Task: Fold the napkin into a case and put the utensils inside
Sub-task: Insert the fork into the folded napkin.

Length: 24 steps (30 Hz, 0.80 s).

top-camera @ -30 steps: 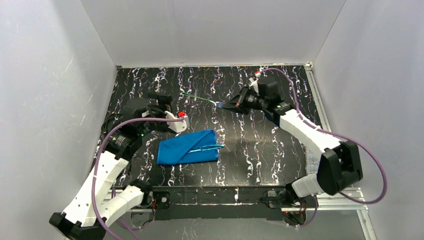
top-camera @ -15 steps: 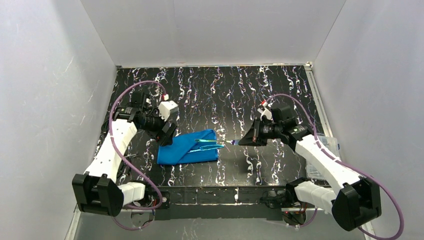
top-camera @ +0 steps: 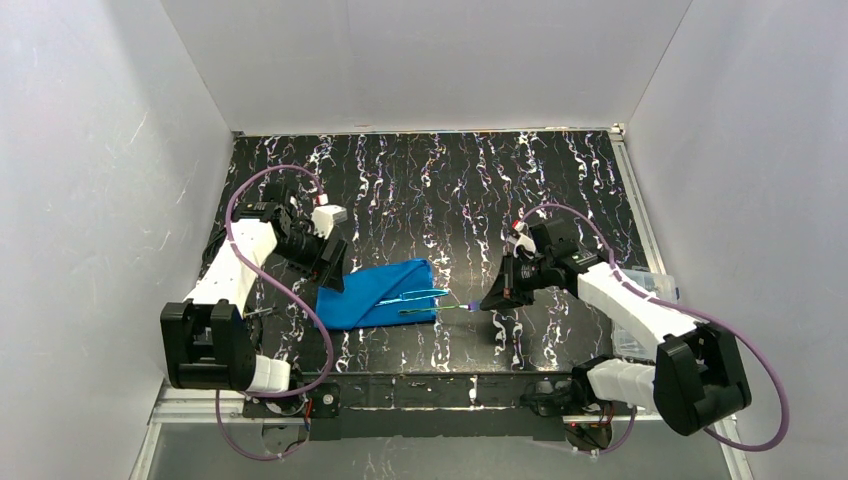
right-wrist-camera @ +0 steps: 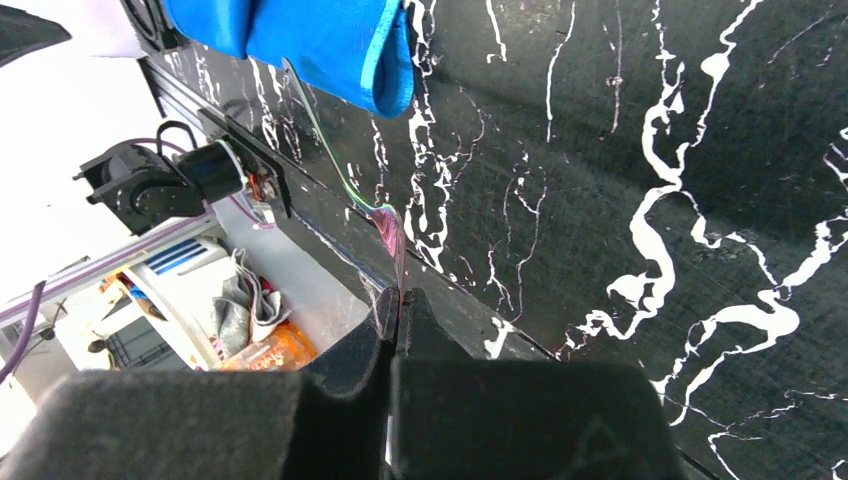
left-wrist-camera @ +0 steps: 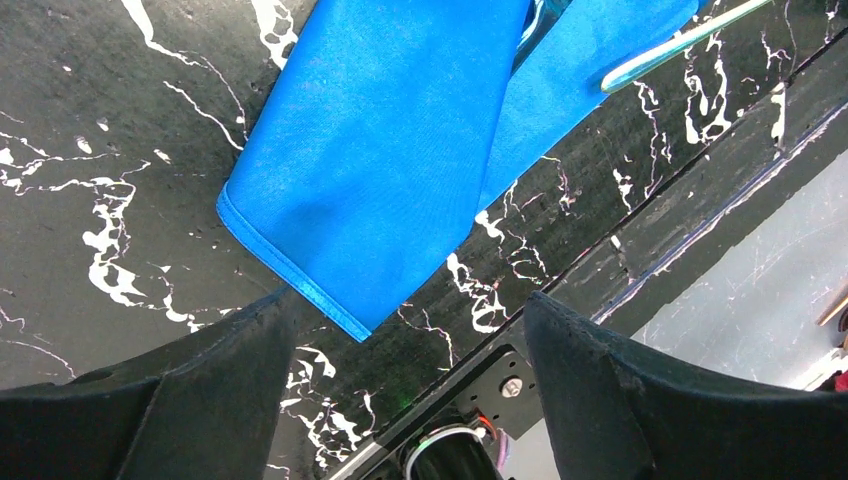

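The bright blue case lies flat on the black marbled table, near the front middle. One shiny blue-green utensil sticks out of its right opening. My right gripper is shut on a second utensil, whose far end is over the case, not inside it. In the right wrist view the thin utensil runs from my shut fingertips to the case's open edge. My left gripper is open at the case's left end. In the left wrist view the case's hemmed corner lies between its fingers.
The table's front edge with the arm mounts lies just below the case. A clear bin sits at the table's right side. White walls enclose the table on three sides.
My right gripper carried a utensil from the back of the table down to the case's right opening. My left gripper swung down to the case's left end.
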Motion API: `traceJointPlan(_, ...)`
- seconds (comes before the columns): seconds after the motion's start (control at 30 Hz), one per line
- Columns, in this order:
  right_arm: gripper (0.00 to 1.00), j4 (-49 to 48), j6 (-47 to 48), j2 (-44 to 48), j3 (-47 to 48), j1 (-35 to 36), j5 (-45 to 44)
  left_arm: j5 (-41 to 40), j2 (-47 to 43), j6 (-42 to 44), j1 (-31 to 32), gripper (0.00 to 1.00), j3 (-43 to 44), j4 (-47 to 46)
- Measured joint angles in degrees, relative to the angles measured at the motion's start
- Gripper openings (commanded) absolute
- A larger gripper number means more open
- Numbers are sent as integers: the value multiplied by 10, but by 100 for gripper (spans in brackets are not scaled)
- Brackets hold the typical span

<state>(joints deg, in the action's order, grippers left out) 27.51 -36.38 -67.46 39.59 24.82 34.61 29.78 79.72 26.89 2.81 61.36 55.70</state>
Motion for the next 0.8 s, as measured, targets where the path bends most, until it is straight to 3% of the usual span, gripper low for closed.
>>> traceJointPlan(0.27,1,-25,8,-38,0,0,-1,-14,6,5,-4,59,-17,-14)
traceJointPlan(0.6,1,-92,-5,-66,0,0,-1,-29,37,3,-5,57,-37,-28)
traceJointPlan(0.8,1,-136,-25,-87,-1,7,-1,-58,61,0,-5,50,-45,-47)
